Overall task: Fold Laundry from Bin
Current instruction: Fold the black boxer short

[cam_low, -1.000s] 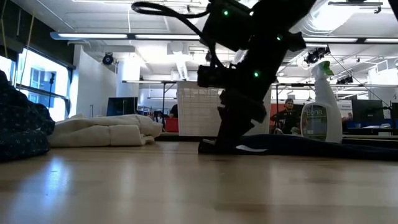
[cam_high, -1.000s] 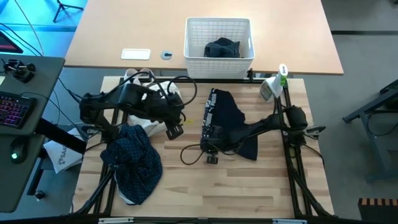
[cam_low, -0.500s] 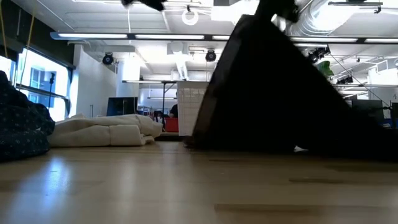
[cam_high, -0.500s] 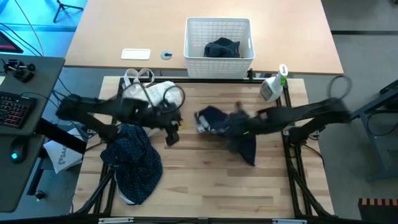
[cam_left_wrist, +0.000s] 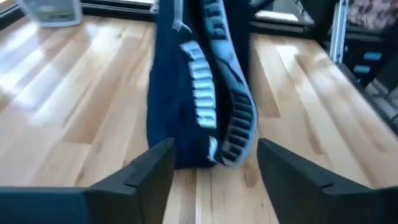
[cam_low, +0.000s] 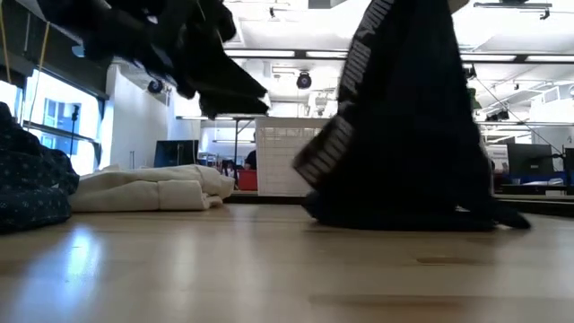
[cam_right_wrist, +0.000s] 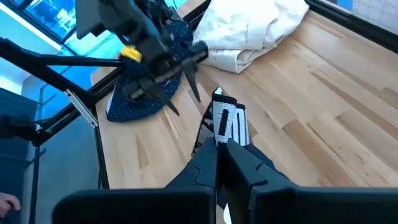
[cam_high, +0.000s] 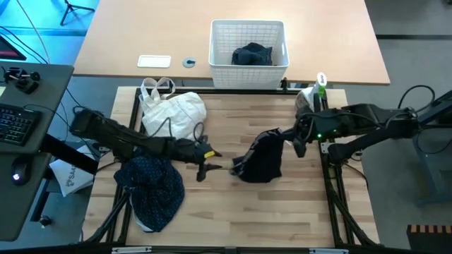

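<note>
Dotted navy shirt [cam_high: 150,185]: crumpled in a heap at the near left of the wooden table [cam_high: 240,212]; it lies just beside the left arm's near side and also shows at the left edge of the low view.
Left gripper [cam_high: 210,168]: low over the table left of centre, fingers spread apart and holding nothing; it points at the hanging garment, a short way from it. In the left wrist view the two dark fingers [cam_left_wrist: 149,171] frame the garment's lower hem.
Dark navy garment [cam_high: 260,156]: near the table's middle, hanging from its top edge with its lower end bunched on the wood; a white-lettered band [cam_low: 345,85] runs along one edge.
Right gripper [cam_high: 291,138]: at the top right of that garment, fingers pinched together on the fabric, holding it up.
Cream cloth bag [cam_high: 174,113]: on the far left of the table, loop handles toward the far edge, beyond the left arm.
Spray bottle [cam_high: 311,95]: at the table's far right corner.
Bin [cam_high: 248,37]: white lattice basket on the tan desk beyond the table, with a dark piece of laundry [cam_high: 252,54] inside.
</note>
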